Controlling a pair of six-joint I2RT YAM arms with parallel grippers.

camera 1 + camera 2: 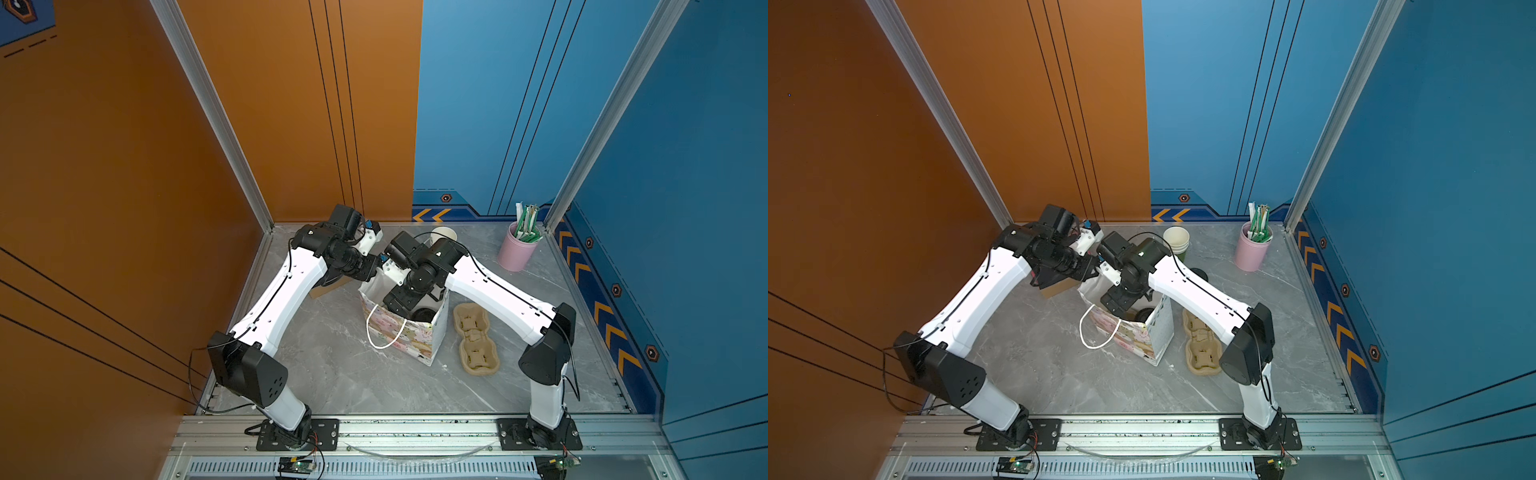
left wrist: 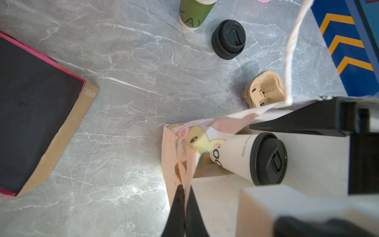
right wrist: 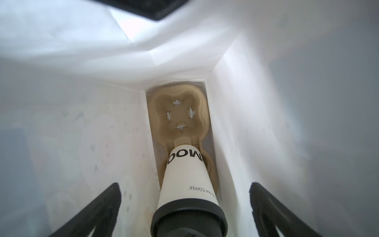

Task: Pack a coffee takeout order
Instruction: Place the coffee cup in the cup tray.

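Progress: 1 of 3 items looks packed. A whitish paper cup (image 3: 185, 180) with a round black plastic lid (image 2: 268, 159) stands in a tan pulp carrier (image 3: 178, 110) inside the patterned paper bag (image 1: 399, 332). Right pincer (image 3: 184, 185) gapes around it, not touching; left pincer (image 2: 185, 188) is clamped on the bag's rim. Black paper napkin (image 2: 34, 102) and slim white-wrapped straw (image 1: 520, 216) are not yet in.

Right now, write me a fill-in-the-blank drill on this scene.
The left gripper pinches the rim of the paper ____.
The right gripper flanks the cup with jaws ____.
The cup's lid is ____.
The straws stand in a ____ holder.
Missing: bag; open; black; pink.
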